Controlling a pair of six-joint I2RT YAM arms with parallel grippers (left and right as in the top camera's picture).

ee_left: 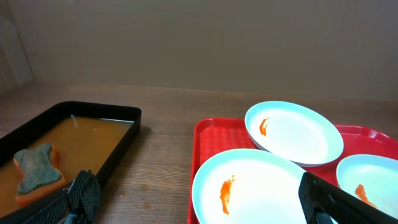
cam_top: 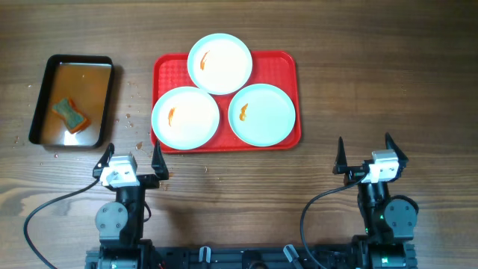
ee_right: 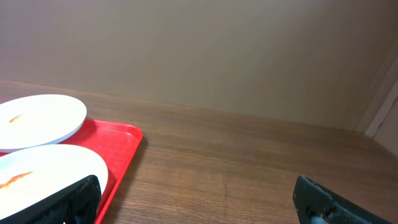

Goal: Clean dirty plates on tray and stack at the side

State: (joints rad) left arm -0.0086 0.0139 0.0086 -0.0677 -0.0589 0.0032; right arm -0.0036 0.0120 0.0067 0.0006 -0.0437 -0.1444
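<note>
Three smeared plates sit packed close together on the red tray at upper centre, while the left gripper and right gripper wait spread and empty near the bottom edge, so a careless lift could nudge a neighbouring plate

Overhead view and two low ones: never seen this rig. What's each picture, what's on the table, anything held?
This is a robot: a left arm and right arm at the table edge. The overhead view looks straight down; each low picture comes from a camera on one wrist. The left claw and right claw are open, holding nothing. A red tray carries the back plate, left plate and right plate, each smeared orange. Beside it, a black pan of brown water holds a sponge.
</note>
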